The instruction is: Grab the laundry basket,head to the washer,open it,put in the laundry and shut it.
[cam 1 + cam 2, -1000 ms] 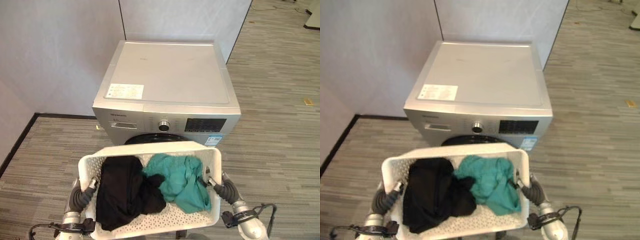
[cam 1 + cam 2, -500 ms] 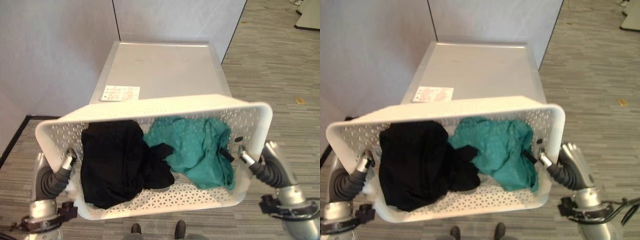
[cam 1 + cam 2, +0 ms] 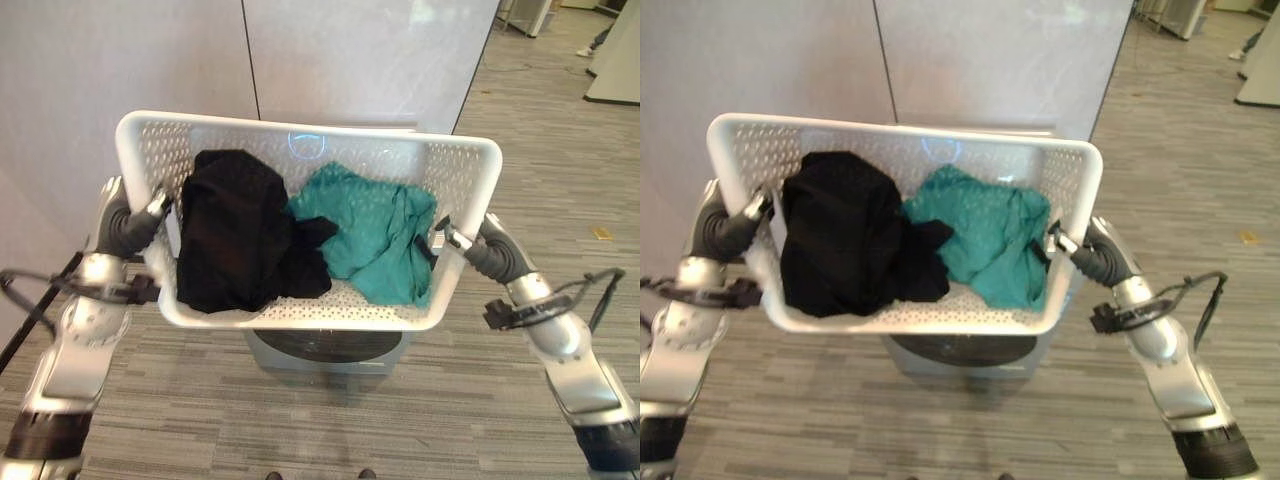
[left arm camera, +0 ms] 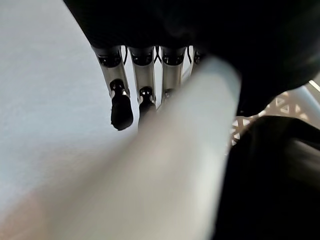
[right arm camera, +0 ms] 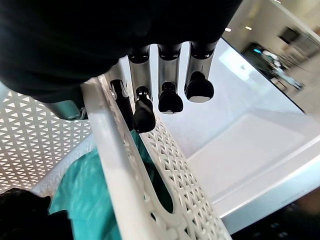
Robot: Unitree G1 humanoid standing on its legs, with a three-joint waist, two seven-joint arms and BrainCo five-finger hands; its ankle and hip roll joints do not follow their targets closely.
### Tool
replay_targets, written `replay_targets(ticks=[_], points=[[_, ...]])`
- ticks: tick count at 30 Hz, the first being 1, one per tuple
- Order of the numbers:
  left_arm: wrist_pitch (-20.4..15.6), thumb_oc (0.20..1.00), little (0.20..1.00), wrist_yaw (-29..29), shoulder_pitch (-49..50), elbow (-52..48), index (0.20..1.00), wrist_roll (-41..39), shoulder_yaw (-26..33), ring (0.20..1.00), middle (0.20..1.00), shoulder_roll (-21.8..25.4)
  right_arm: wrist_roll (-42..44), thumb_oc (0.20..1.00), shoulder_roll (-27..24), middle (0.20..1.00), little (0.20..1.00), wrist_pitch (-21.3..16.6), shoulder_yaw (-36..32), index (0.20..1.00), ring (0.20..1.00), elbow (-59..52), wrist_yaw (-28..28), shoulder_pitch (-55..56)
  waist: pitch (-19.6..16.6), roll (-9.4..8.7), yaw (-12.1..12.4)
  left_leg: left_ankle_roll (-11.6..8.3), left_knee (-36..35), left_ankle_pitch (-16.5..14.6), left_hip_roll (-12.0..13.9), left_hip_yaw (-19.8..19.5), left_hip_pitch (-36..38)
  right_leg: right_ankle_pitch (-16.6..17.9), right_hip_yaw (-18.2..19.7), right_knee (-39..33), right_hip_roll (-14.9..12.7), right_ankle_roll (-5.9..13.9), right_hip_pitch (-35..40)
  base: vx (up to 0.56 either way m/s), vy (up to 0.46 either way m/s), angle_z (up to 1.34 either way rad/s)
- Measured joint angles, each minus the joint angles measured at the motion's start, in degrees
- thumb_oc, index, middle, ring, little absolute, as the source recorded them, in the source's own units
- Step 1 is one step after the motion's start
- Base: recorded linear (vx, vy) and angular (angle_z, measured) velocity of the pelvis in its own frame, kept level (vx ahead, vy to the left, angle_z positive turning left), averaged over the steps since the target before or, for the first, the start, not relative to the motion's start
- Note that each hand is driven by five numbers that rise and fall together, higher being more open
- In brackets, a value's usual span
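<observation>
Grey floor, washer (image 3: 325,347) under basket (image 3: 300,135), black garment (image 3: 235,232)

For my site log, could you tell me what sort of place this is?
Probably a lab or test space set up as a laundry corner: a washer stands against pale partition panels on grey plank flooring, under the held basket of clothes.

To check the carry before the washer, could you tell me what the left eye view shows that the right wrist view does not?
The left eye view adds the left hand at the basket's left end, the washer front below and the floor. The right wrist view adds the right hand against the laundry basket wall from close, above the washer's top. Both share the basket and the teal garment.
</observation>
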Motion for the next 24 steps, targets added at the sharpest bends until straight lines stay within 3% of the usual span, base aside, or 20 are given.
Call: replay_targets(ticks=[1,2,3,6,8,9,10,13,17,24], points=[[0.36,0.200,0.200,-0.07,-3.17,2.55,0.200,-0.12,-2.40,0.200,0.200,0.36,1.01,0.200,-0.74,0.200,0.200,0.39,1.21,0.200,0.200,2.63,-0.02,-2.21,0.00,0.01,-0.10,0.00,0.03,0.00,-0.02,-0.02,0.06,0.00,-0.01,0.00,-0.02,-0.01,0.04,-0.02,-0.002,0.05],[1.86,0.200,0.200,0.27,-11.72,10.11,0.200,-1.82,-10.19,0.200,0.200,1.18,2.29,0.200,-5.20,0.200,0.200,1.48,7.13,0.200,0.200,10.21,-0.29,-8.85,0.01,0.00,-0.08,-0.01,0.17,0.20,-0.16,-0.28,-0.05,0.11,-0.17,0.02,-0.12,-0.06,0.10,-0.03,0.000,0.05],[2.66,0.200,0.200,0.34,-17.43,15.14,0.200,-2.37,-14.80,0.200,0.200,1.14,3.51,0.200,-6.58,0.200,0.200,2.31,10.40,0.200,0.200,15.66,-0.43,-14.22,0.00,0.00,-0.24,-0.05,0.17,0.33,-0.19,-0.33,-0.16,0.21,-0.28,0.01,-0.18,-0.10,-0.01,-0.03,0.007,0.04],[5.21,0.200,0.200,1.11,-37.14,35.70,0.200,-9.56,-29.55,0.200,0.200,-1.59,7.67,0.200,-6.20,0.200,0.200,4.72,22.81,0.200,0.200,34.69,-3.79,-37.18,0.06,0.06,-1.54,-0.19,0.37,0.79,-0.15,-0.30,-1.65,0.73,-0.30,0.02,-0.13,-0.16,-1.52,-0.01,0.010,-0.01],[5.49,0.200,0.200,1.79,-44.26,45.87,0.200,-13.43,-34.58,0.200,0.200,-4.37,8.66,0.200,-4.51,0.200,0.200,5.76,29.49,0.200,0.200,45.43,-5.18,-47.12,0.09,0.04,-2.04,-0.19,0.48,0.84,-0.10,-0.30,-1.93,0.88,-0.37,0.03,-0.11,-0.34,-1.72,0.00,0.000,0.00],[6.33,0.200,0.200,1.73,-47.07,49.03,0.200,-14.07,-36.16,0.200,0.200,-5.88,8.92,0.200,-4.05,0.200,0.200,7.21,32.31,0.200,0.200,49.36,-4.86,-50.97,0.10,0.02,-1.99,-0.15,0.46,0.94,-0.05,-0.25,-2.10,0.92,-0.32,0.03,-0.07,-0.36,-1.89,0.00,0.000,0.00],[6.09,0.200,0.200,2.14,-47.13,47.16,0.200,-15.24,-34.84,0.200,0.200,-6.00,9.53,0.200,-4.22,0.200,0.200,7.65,30.60,0.200,0.200,49.29,-5.10,-51.40,0.10,0.01,-2.00,-0.15,0.31,0.94,0.00,-0.28,-2.40,0.91,-0.33,0.03,-0.01,-0.38,-2.25,0.00,0.000,0.00],[6.22,0.200,0.200,2.97,-49.56,48.92,0.200,-15.89,-36.28,0.200,0.200,-8.17,10.29,0.200,-3.37,0.200,0.200,7.31,33.41,0.200,0.200,55.63,-4.95,-54.08,0.12,0.00,-1.89,-0.15,0.12,0.93,0.00,-0.37,-2.82,0.91,-0.41,0.03,-0.02,-0.40,-2.69,-0.01,0.003,0.01],[4.73,0.200,0.200,2.61,-55.26,61.87,0.200,-19.73,-39.86,0.200,0.200,-13.29,11.49,0.200,0.55,0.200,0.200,6.72,38.51,0.200,0.200,67.71,-4.58,-62.21,0.74,-0.84,-2.01,-0.23,0.10,1.00,-0.02,-0.83,-4.02,0.89,-0.91,0.02,-0.01,-0.49,-3.78,-0.03,0.007,0.03],[4.29,0.200,0.200,1.91,-59.14,66.23,0.200,-20.10,-42.13,0.200,0.200,-15.27,12.99,0.200,2.56,0.200,0.200,6.52,39.37,0.200,0.200,75.73,-2.28,-66.08,1.12,-1.57,-1.70,-0.24,0.27,1.30,-0.04,-1.25,-5.34,0.94,-1.49,0.02,-0.05,-0.58,-4.67,-0.01,0.004,0.05]])
